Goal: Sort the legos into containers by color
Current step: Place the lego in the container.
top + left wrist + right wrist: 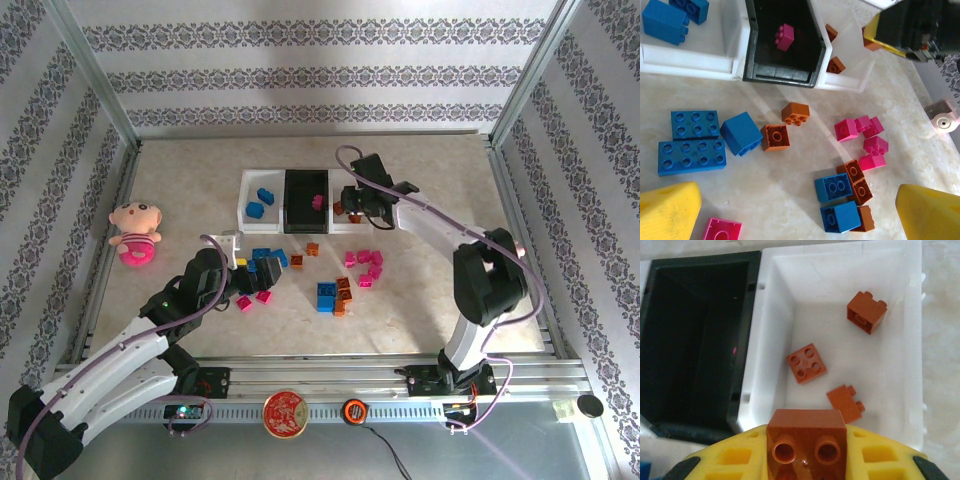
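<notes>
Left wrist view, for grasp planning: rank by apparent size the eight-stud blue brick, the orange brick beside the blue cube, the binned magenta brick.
eight-stud blue brick
orange brick
magenta brick, smallest-looking, but farther away in the black bin, so unsure

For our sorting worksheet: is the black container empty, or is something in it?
Not empty: one magenta lego lies on the floor of the black container, inside its walls.

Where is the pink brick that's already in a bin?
The pink brick lies in the black middle bin, top centre of the left wrist view, flanked by the left white bin holding blue bricks and the right white bin holding orange bricks.
</notes>
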`<state>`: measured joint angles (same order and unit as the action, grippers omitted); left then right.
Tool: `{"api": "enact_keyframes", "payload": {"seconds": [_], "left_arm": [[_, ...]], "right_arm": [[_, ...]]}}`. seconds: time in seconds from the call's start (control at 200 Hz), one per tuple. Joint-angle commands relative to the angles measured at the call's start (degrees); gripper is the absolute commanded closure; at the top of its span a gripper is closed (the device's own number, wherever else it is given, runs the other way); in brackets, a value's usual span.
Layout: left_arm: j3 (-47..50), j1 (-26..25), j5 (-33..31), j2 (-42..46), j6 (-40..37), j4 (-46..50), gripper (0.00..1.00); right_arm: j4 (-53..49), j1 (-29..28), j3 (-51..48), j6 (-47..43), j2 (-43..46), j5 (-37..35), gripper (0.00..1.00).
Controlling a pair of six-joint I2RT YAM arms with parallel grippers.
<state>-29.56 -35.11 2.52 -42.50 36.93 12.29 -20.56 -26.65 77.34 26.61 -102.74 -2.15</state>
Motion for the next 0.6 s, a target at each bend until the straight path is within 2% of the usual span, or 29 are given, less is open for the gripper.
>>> {"api": "enact_keyframes", "payload": {"seconds": [0.0,0.08,0.14,0.255,0.39,0.5,0.595], "left_arm": [[-1.1,1.0,-0.5,0.1,1.6,3.6,0.0],[-1.6,1.5,-1.4,-0.4,2.0,5.9,0.0],[-2.4,1.6,-1.1,-1.1,1.8,7.4,0.0],[-2.6,1.8,-0.5,-2.3,1.5,8.9,0.0],[-2.2,1.8,-0.1,-3.1,1.8,11.0,0.0],[-1.8,1.6,0.6,-5.5,2.2,14.5,0.11],[-1.0,-0.2,-0.9,-7.8,3.5,17.5,0.15]], "right_arm": [[-2.5,0.5,5.0,0.6,-3.1,-1.0,0.67],[-3.5,0.6,7.4,1.2,-5.3,-1.3,0.45],[-4.0,0.6,8.5,1.3,-6.0,-1.4,0.38],[-3.5,0.5,7.6,1.6,-4.4,-0.6,0.36],[-1.0,-1.0,1.7,1.2,1.0,-0.1,0.35],[1.2,-2.6,-4.5,1.2,5.5,0.0,0.35],[3.7,-3.7,-10.0,1.6,8.8,0.6,0.35]]}}
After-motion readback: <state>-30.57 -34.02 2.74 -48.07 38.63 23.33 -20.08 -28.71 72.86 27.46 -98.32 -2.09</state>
